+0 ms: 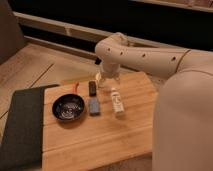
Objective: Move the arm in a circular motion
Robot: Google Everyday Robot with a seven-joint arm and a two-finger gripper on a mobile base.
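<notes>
Along the left edge, a dark, matte mat [20, 125] lies against the pale wooden bench [100, 142], whose top shows long straight grain. Behind them run worn wooden floor planks [35, 70] and a dark wall with a light ledge [60, 25]. On the bench sits a round, glossy black pan [68, 107]. Just right of it lie a small dark oblong object [92, 88] and, nearer the camera, a blue-grey rectangular block [94, 106]. The gripper [107, 80] hangs over the bench's far edge, just behind these two; it is partly open. A small white bottle [117, 100] lies on its side to the right. The arm [145, 57], smooth cream-white tubing dotted with small dark holes, reaches leftward above the bench from a bulky rounded segment that fills the right side.
</notes>
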